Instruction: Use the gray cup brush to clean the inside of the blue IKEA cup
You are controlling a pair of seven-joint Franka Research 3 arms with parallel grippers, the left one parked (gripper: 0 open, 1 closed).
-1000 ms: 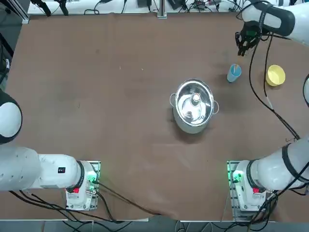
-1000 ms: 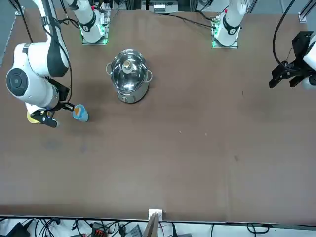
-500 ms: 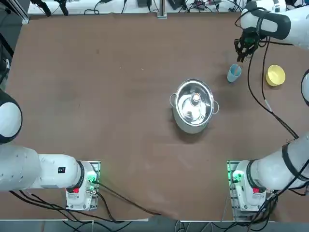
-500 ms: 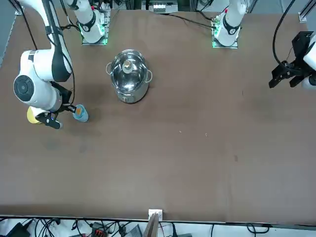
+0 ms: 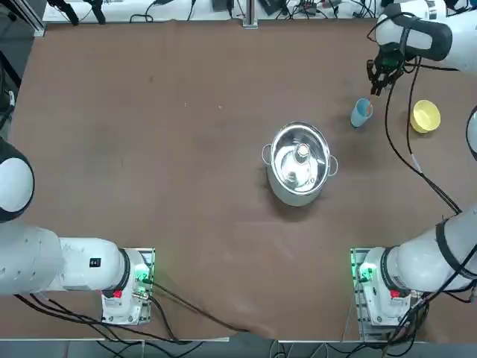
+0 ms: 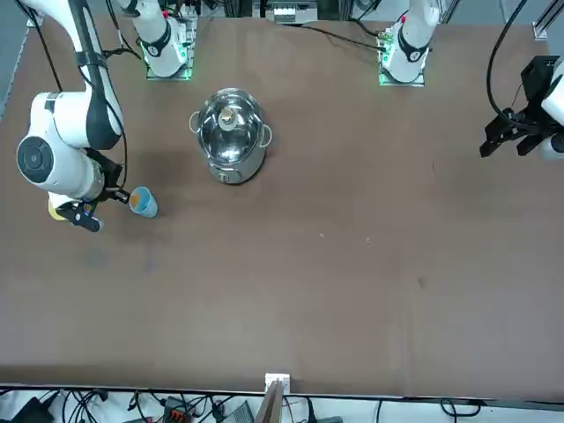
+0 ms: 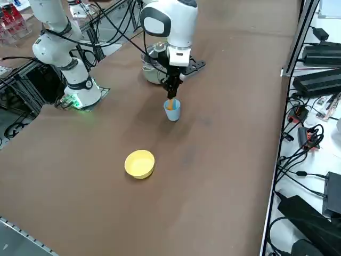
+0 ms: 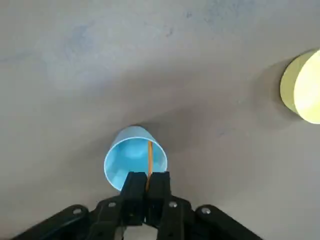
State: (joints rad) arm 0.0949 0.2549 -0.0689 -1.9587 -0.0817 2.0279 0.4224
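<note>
Over by the blue cup (image 8: 135,157), the right tool (image 8: 146,181) is pinched nearly closed on the slim orange brush (image 8: 150,159), whose far end reaches inside the cup. The cup stands on the counter (image 7: 213,133), with the yellow bowl (image 7: 139,164) near it.

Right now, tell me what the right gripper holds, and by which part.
The right gripper holds the brush by its end outside the cup.

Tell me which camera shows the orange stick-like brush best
The right wrist view: the brush runs from between the pincer's fingertips into the blue cup. The right side, front and top views show only a short orange bit.
</note>
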